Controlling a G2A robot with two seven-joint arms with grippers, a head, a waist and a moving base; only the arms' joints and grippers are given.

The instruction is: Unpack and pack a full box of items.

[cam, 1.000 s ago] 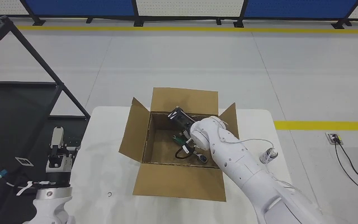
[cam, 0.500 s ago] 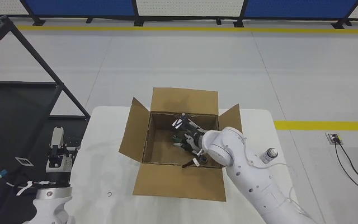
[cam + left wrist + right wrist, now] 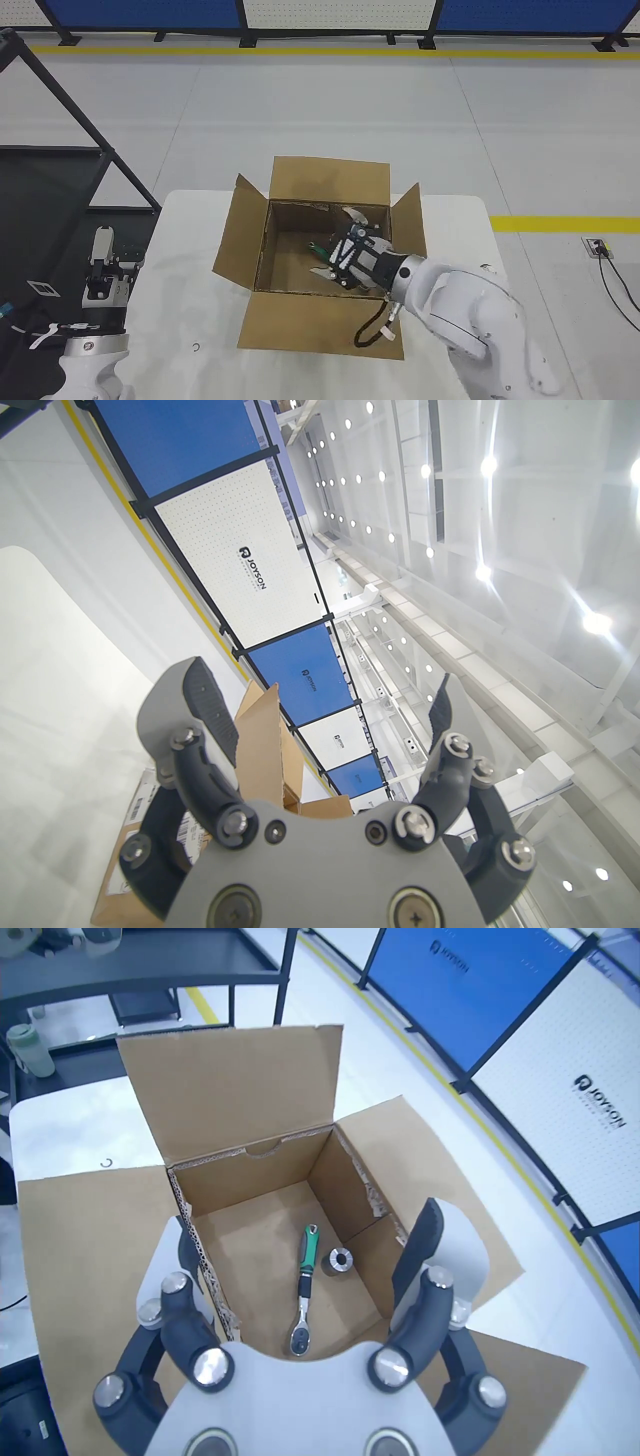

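1. Pincer first: the right pincer (image 3: 306, 1223) is hanging wide open and empty over the right side of the box (image 3: 320, 325), looking down into it. A second ago it was sitting further in, toward the far wall. Since then the arm has been swinging back and turning its wrist.
2. Below it, a green-handled ratchet wrench (image 3: 304, 1288) is lying flat on the box floor, and a small metal socket (image 3: 340, 1262) is standing just beside the handle. Neither is touching the fingers, and the wrench is keeping much the same place across the last second.
3. Judging from that, nothing is being lifted out yet. These two pieces are still waiting inside, and the pincer is rising and pulling away from the wrench.
4. Around them, the box is sitting in the middle of the white table (image 3: 190, 300) with all four flaps spread open.
5. Off the table's left edge, the left pincer (image 3: 322, 690) is idling, spread wide, holding nothing and pointing up toward the ceiling lights.
6. On the table, a small open ring (image 3: 196, 347) is lying near-left of the box.
7. Beyond the table, pale floor is stretching to a yellow line (image 3: 300, 50) along the far side. Blue and white panels (image 3: 340, 12) are standing behind the line, and a black rack (image 3: 60, 190) is standing at the left.
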